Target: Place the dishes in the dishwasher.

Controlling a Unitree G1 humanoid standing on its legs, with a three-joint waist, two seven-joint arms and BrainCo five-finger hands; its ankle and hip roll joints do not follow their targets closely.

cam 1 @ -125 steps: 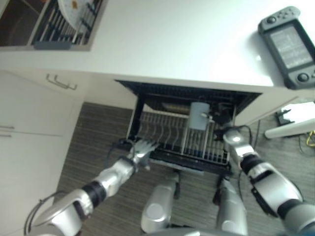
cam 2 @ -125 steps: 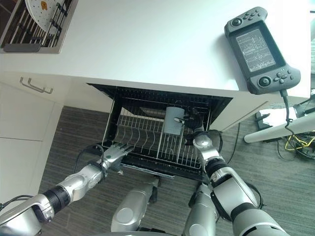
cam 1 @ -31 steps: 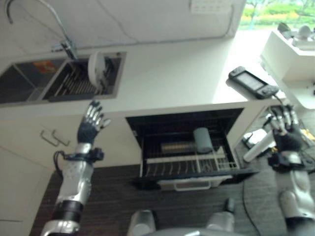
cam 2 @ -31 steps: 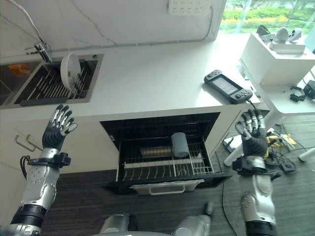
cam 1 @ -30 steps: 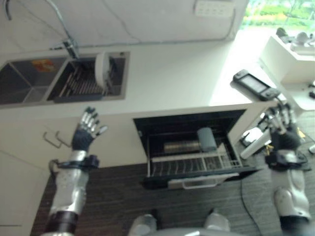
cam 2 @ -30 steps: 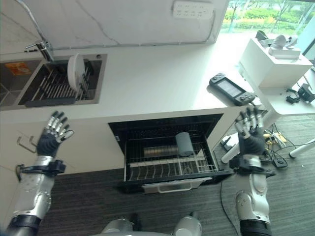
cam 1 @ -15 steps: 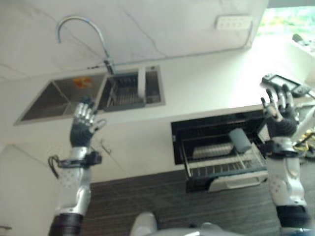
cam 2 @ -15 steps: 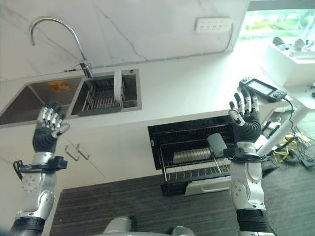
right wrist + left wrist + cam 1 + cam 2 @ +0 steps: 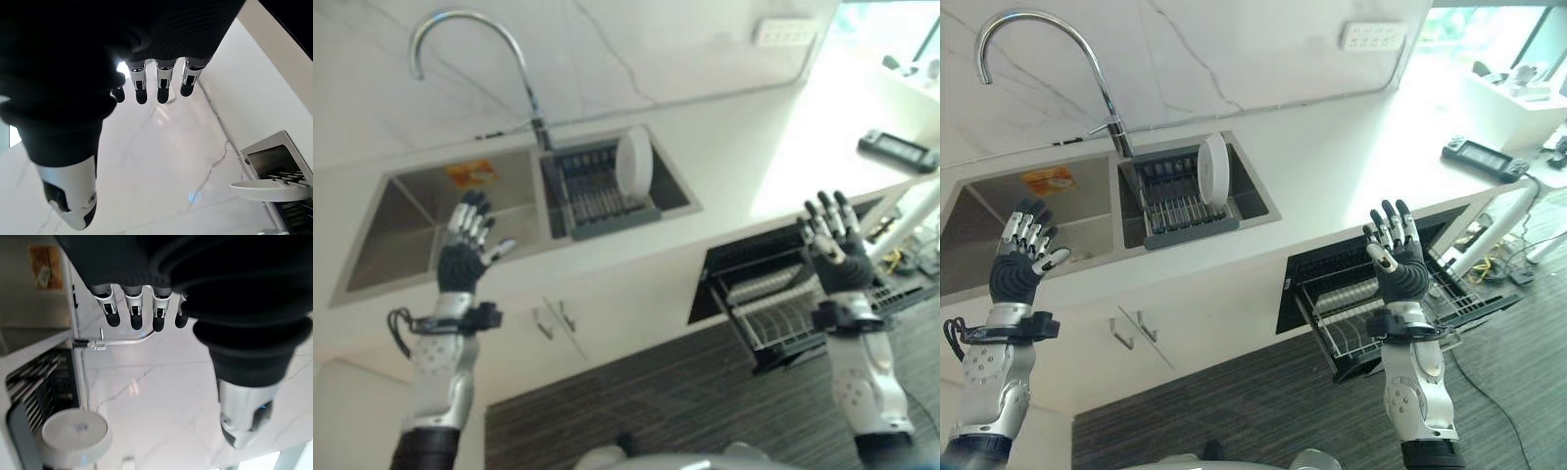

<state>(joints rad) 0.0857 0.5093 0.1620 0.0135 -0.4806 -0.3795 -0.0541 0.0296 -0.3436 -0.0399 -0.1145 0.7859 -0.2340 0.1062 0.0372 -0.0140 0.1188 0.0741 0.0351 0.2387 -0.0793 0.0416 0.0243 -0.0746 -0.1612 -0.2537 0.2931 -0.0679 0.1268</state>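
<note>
White plate upright on edge in sink rack, far centre. Left hand nearer, plate to its far right. Right hand by open dishwasher. Both hands' fingers released, empty.

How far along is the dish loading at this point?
Partly done: the dishwasher rack is pulled out with items in it. Nothing in hand: left hand and right hand are raised, open, empty. Left: the white plate upright in the sink rack.
</note>
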